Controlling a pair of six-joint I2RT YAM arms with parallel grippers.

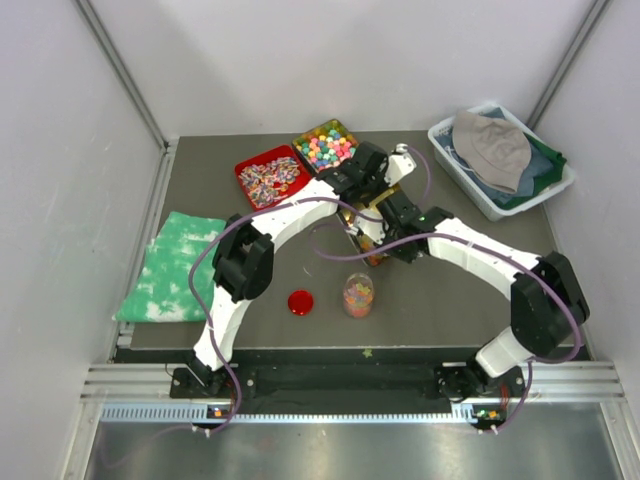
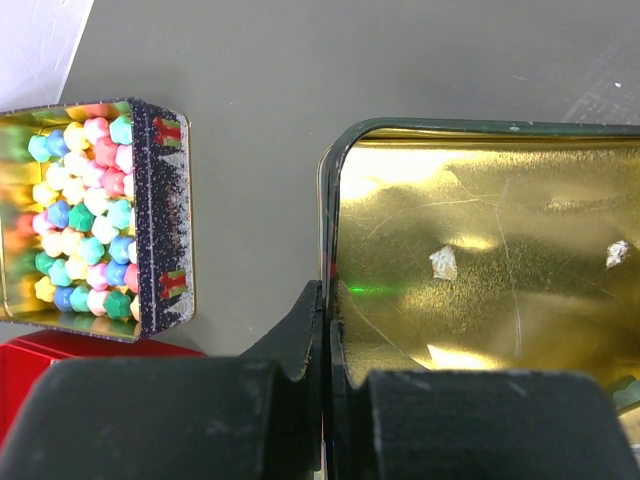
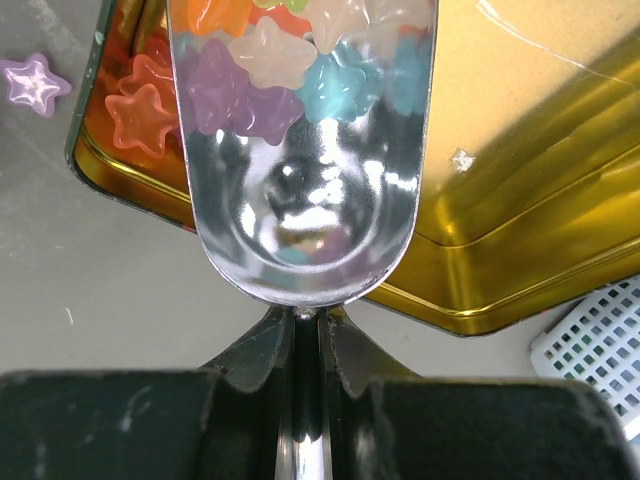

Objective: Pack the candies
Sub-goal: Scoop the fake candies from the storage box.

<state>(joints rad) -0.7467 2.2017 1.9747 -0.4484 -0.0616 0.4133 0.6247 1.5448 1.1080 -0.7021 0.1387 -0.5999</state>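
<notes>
Gripping a scoop (image 3: 300, 225) of candies (image 3: 265, 52), right jaws hover over gold tin (image 3: 520, 180).

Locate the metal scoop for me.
Right wrist view, centre: the metal scoop is pinched by its handle in the right claw, its bowl loaded with star candies and hanging over the edge of the open gold tin.

Dark bench (image 1: 450, 300) carries a green cloth (image 1: 170, 268), red tray (image 1: 240, 170), patterned tin (image 2: 165, 225), gold tin (image 2: 480, 240), red lid (image 1: 300, 302), candy jar (image 1: 358, 295), white basket (image 1: 462, 175)
</notes>
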